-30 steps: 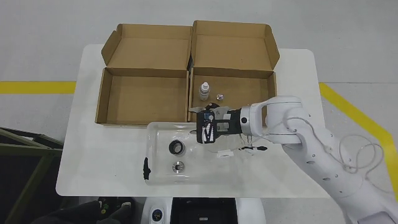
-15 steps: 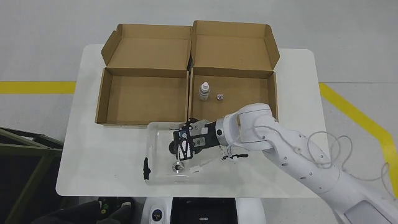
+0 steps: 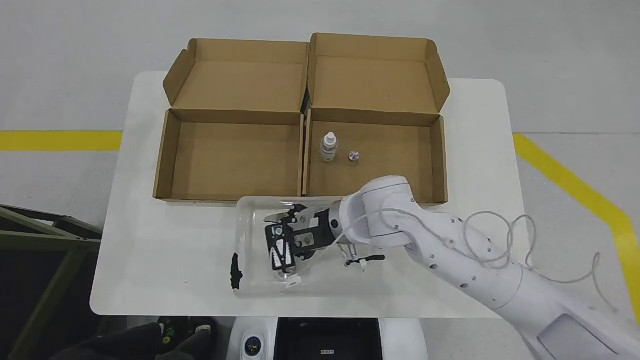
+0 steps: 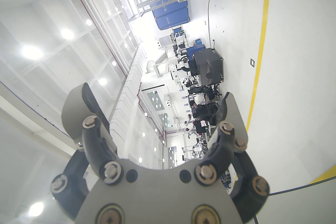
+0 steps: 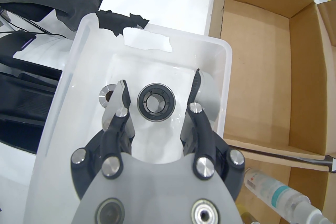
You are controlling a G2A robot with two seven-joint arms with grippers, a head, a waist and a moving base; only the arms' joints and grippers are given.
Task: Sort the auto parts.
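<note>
- The right claw [image 5: 160,88] hangs part open above a clear plastic bin [image 5: 65,70], its two ribbed black pads spread apart, one on each side of the bearing [image 5: 157,105] and not touching it.
- The bearing is one round black ring with a shiny metal inner sleeve, lying flat on the bin floor.
- One smaller metal bushing [image 5: 106,95], silvery with a dark bore, lies just beside it, partly hidden behind a finger.
- The bin is rounded at the corners; a torn strip of black tape [image 5: 120,21] and a white paper patch [image 5: 148,41] sit on its far wall.
- Two open brown cardboard boxes stand beyond the bin on the white table [image 3: 140,240]: the left box [image 3: 165,155], and the right box [image 3: 400,150], which holds one small clear bottle [image 3: 328,145] and one small metal part [image 3: 351,156].
- The left claw [image 4: 157,104] is fully open, raised high and pointing about level across the hall.
</note>
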